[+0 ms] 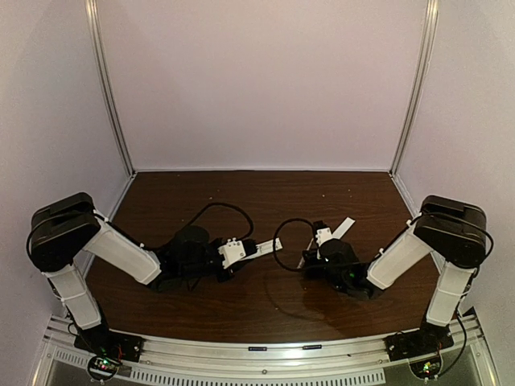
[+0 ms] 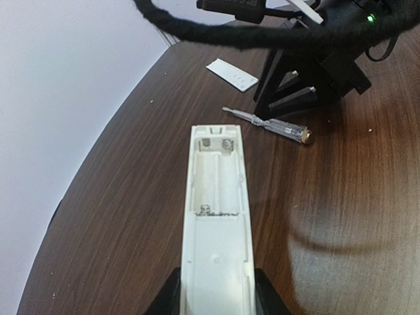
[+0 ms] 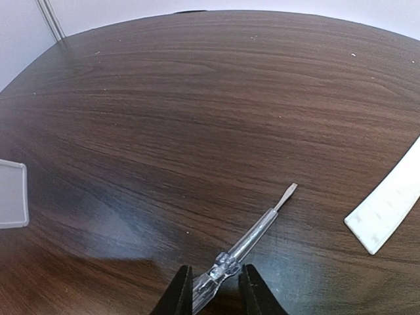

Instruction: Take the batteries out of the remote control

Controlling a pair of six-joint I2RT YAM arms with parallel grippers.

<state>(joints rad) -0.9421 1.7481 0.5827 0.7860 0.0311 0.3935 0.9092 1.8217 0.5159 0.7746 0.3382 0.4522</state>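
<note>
The left gripper (image 2: pixel 216 295) pinches the near end of the slim white rectangular plastic remote control (image 2: pixel 215 216), a dark finger pressed against each long edge, and carries it just above the dark brown wooden table (image 3: pixel 197 79), left of centre, recess upward. The open compartment shows a white floor with metal contacts at both ends. Its far end points toward the small silvery screwdriver with a clear handle (image 3: pixel 252 233), which lies flat on the wood just beyond, flat blade aimed away from the right arm. The right gripper (image 3: pixel 215 289) straddles the handle with its fingers close on either side; whether they press it I cannot tell. A thin flat white plastic strip (image 3: pixel 387 209) lies near the blade, apart from it, toward the right side. A black cable (image 2: pixel 262 36) loops over the gap between the two grippers. Bare wood stretches from these things to the pale back wall (image 1: pixel 257 80) and to both side edges.
</note>
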